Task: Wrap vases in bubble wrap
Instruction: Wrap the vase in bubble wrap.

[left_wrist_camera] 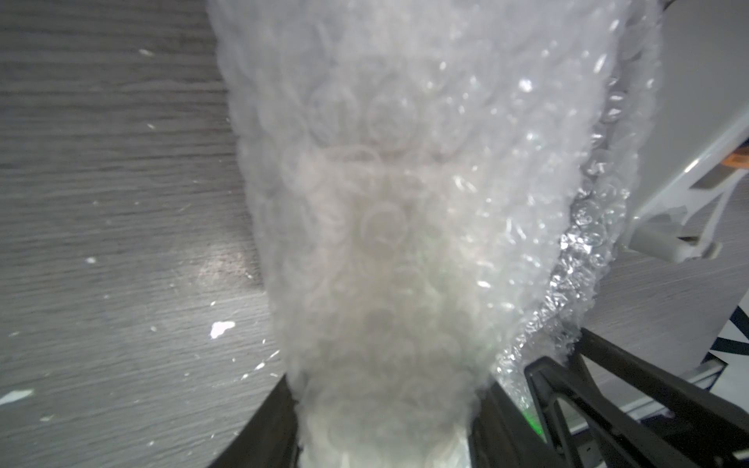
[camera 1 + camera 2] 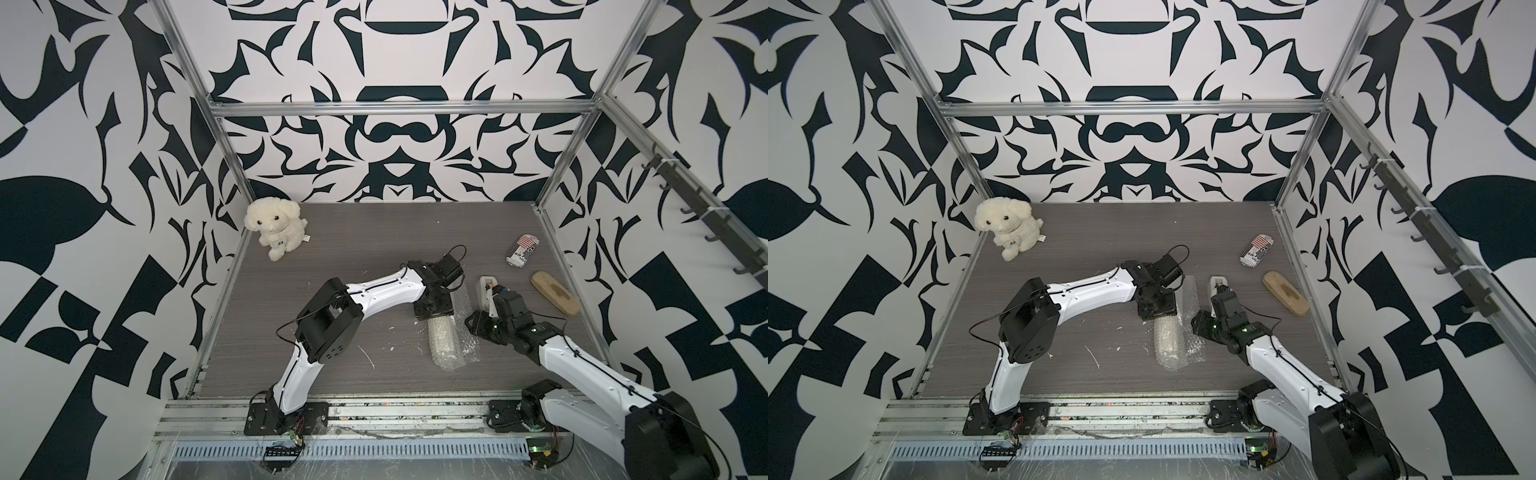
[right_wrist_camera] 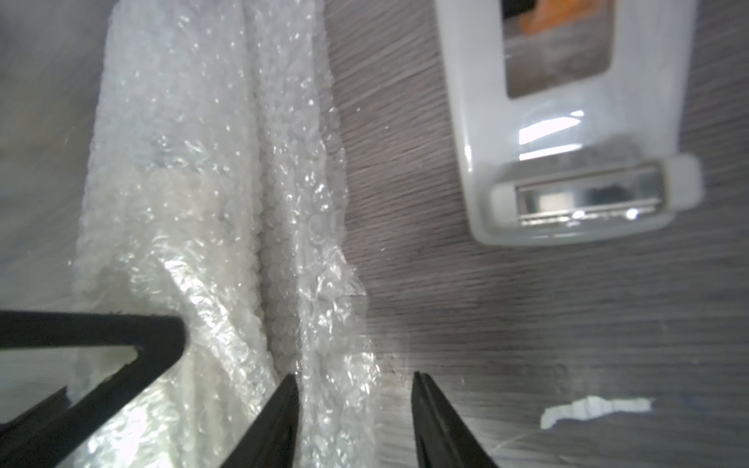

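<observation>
Landmark: the white tape dispenser (image 2: 486,290) (image 2: 1217,287), lying on the grey wood-grain bench (image 2: 332,365).

Bubble wrap: the bubble wrap (image 2: 444,345) (image 2: 1169,345) is rolled into a long tube that lies flat on the bench. It is just beside the dispenser and runs from there toward the camera in both top views. A loose flap trails off the roll on the dispenser's side.

Vase: the vase (image 2: 442,337) is inside the roll and shows only as a pale shape through the plastic. Its ribs and rim cannot be made out.

Left claw: the left claw (image 1: 385,429) (image 2: 433,309) sits over the end of the roll that is level with the dispenser. In the left wrist view its two dark fingers press against either side of the wrapped tube, pinching the bubble wrap (image 1: 385,202).

Right claw: the right claw (image 3: 353,389) is spread, with clear space between its tips. It hangs low between the roll and the dispenser (image 3: 567,162). The crinkled edge of the flap (image 3: 324,283) lies in the gap, close against one tip and apart from the other. Whether it touches a tip cannot be told.

Beyond the dispenser: a striped can (image 2: 522,250) lies on its side farther back, and a wooden brush (image 2: 555,293) is on the side away from the roll.

Far corner: a plush dog (image 2: 275,226) sits well apart from the dispenser, past the left arm.
</observation>
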